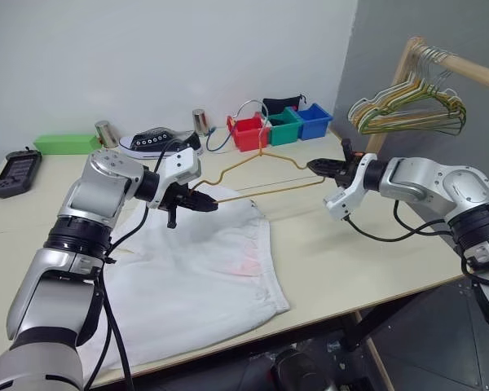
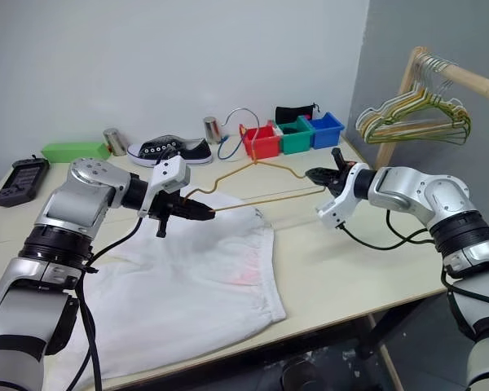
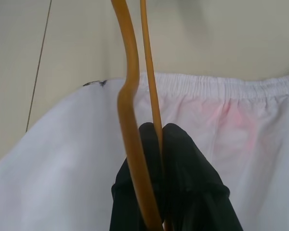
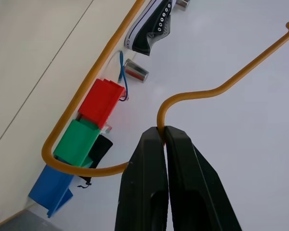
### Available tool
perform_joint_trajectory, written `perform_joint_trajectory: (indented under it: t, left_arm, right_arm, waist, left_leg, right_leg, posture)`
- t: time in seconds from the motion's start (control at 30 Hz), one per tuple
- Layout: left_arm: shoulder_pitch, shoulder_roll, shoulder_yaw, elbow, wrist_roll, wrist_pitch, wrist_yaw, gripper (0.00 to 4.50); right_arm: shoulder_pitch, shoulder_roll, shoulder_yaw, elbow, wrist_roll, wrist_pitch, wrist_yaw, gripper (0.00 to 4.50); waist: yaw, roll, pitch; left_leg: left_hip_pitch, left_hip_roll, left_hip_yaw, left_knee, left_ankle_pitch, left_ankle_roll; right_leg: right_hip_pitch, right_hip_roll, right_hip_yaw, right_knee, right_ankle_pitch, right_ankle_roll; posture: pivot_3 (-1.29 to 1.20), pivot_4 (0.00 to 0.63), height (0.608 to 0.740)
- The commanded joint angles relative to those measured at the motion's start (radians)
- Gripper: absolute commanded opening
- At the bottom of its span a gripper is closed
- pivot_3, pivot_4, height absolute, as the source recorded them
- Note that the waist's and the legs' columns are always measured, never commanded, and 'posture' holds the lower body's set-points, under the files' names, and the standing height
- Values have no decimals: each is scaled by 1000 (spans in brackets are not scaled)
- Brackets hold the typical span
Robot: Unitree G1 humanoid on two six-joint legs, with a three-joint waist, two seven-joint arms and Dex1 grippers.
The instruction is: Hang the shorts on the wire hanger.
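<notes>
Spanning both pincers: wire hanger (image 1: 261, 173)

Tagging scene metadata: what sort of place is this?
Likely a lab or test room staged for laundry tasks: a plain table against a bare wall, a wooden rack of hangers, small sorting bins.

The shorts (image 1: 200, 281) lie partly under the left arm, so their far left side is hidden in the head views; in the left wrist view both their sides are cut off. The wire hanger (image 1: 265, 175) runs out past the upper edge of the left wrist view, and its wire is hidden where the black fingers (image 3: 183, 159) press on it. The bunched hangers' (image 1: 407, 110) hooks blur together on the rail. The dark device (image 1: 15, 173) at the desk's (image 1: 350, 252) far left is too small to identify.
</notes>
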Motion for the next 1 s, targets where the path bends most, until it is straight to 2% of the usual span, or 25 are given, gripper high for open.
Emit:
perform_joint_trajectory:
  t: [0.03, 0.17, 0.3, 0.33, 0.43, 0.6, 0.83, 1.0]
  left_arm:
    - [-9, -13, 11, -4, 40, -101, 65, 0]
    - [9, -24, 21, 17, 86, -218, 161, 0]
    - [40, -20, 25, 10, 132, -336, 249, 0]
    - [47, -18, 24, 6, 146, -364, 271, 0]
    - [62, -22, 27, -6, 178, -455, 339, 0]
    - [80, -52, 31, -61, 182, -510, 395, 0]
    - [114, -79, 37, -180, 135, -498, 387, 0]
    - [136, -70, 31, -209, 163, -513, 395, 0]
  right_arm:
    - [36, 22, -75, -20, 360, 84, 304, 559]
    - [126, 36, -147, -180, 677, 333, 592, 1424]
    - [187, 28, -215, -327, 872, 670, 781, 2523]
    - [196, 23, -230, -359, 912, 742, 817, 2680]
    - [206, 23, -275, -425, 980, 925, 860, 3281]
    - [205, 29, -268, -396, 966, 1037, 879, 4372]
    - [172, 83, -227, -264, 907, 1043, 857, 4459]
    - [149, 100, -227, -190, 875, 1004, 860, 4459]
  waist:
    - [0, -1, 0]
    - [0, -1, -1]
    - [1, -1, -1]
    - [2, -1, -1]
    - [2, -1, -1]
    - [3, -1, -1]
    - [-2, -1, -1]
    - [0, -1, 0]
  left_leg:
    - [0, 0, 0, 0, 0, 0]
    - [0, 0, -1, 1, 0, 0]
    - [0, 0, -1, 2, 0, 0]
    - [0, 0, -1, 2, 0, 0]
    - [0, 0, -2, 2, 0, 0]
    - [0, 0, -2, 2, 0, 0]
    - [-1, 0, 0, 1, 0, 0]
    - [-1, 0, 0, 1, 0, 0]
  right_leg:
    - [0, 0, 0, 0, 0, 0]
    - [3, 0, -1, -1, 0, 0]
    - [2, 0, -1, 0, 0, 1]
    - [2, 0, -1, 0, 0, 1]
    - [2, 0, -1, 0, 0, 1]
    - [1, 0, -1, 0, 0, 1]
    - [0, 0, 0, 0, 0, 1]
    - [-1, 0, 0, 0, 0, 1]
  posture:
    - [-307, 3, 740]
    - [-311, 7, 740]
    - [-314, 12, 740]
    - [-315, 13, 740]
    - [-318, 16, 740]
    - [-317, 14, 740]
    - [-308, 14, 740]
    - [-300, 16, 740]
